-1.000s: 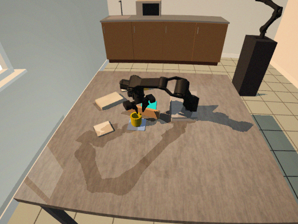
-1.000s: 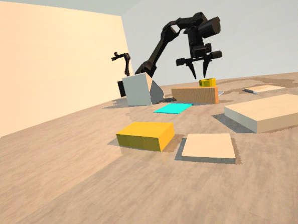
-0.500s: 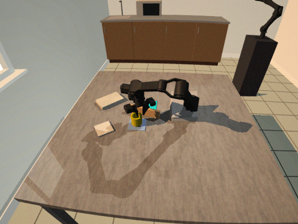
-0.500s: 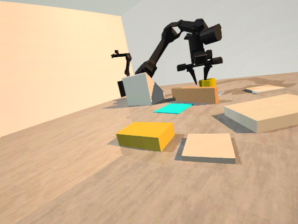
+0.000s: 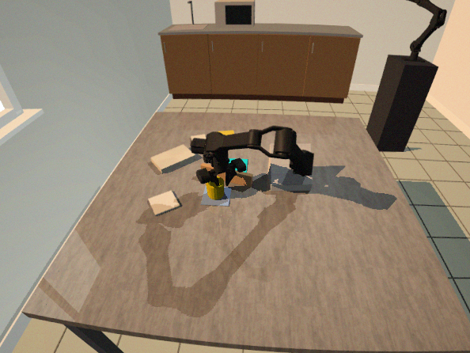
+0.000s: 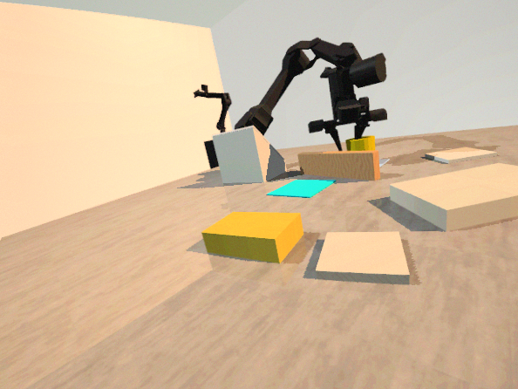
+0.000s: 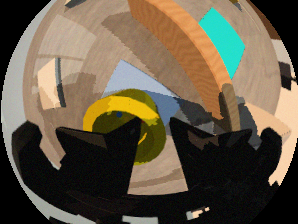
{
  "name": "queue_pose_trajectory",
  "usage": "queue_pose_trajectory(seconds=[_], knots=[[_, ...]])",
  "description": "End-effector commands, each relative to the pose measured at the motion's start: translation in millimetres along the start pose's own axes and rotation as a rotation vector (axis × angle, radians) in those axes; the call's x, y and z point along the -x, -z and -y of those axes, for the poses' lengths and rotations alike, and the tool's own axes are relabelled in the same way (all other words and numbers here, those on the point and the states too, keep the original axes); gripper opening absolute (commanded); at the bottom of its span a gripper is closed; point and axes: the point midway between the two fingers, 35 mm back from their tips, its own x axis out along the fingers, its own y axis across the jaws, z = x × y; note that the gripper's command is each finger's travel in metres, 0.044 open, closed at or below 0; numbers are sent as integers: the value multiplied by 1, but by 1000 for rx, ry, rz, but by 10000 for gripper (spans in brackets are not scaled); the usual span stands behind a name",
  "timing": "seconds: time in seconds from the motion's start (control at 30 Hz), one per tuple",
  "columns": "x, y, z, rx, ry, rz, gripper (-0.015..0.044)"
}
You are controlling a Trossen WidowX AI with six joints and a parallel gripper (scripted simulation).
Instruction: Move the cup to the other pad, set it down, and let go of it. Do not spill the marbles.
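Observation:
The yellow cup [image 5: 215, 191] [image 6: 368, 143] [image 7: 120, 103] stands upright on the light blue pad [image 5: 224, 203] [image 6: 385, 162] [image 7: 123, 77]. A blue marble [image 7: 119, 114] shows inside it; the other contents are mostly hidden by a finger. My gripper [image 5: 222, 183] [image 6: 349, 144] [image 7: 155, 120] is partly open with nothing gripped. In the wrist view one fingertip is over the cup's opening and the other is outside its rim, with the cup's wall between them. The cyan pad [image 5: 245, 162] [image 6: 303, 188] [image 7: 225, 42] is bare, across the wooden barrier.
The upright wooden barrier [image 5: 244, 180] [image 6: 340, 166] [image 7: 175, 40] stands between the pads. A pale box [image 6: 240, 157] is by the arm's base. A yellow block [image 5: 226, 133] [image 6: 253, 226] and pale flat blocks [image 5: 174, 158] [image 5: 164, 203] [image 6: 364, 253] lie around the pads.

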Motion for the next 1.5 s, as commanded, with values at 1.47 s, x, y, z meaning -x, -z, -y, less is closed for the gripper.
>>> queue_pose_trajectory(seconds=[1.47], knots=[[62, -3, -2, -4, 1, 3, 0]])
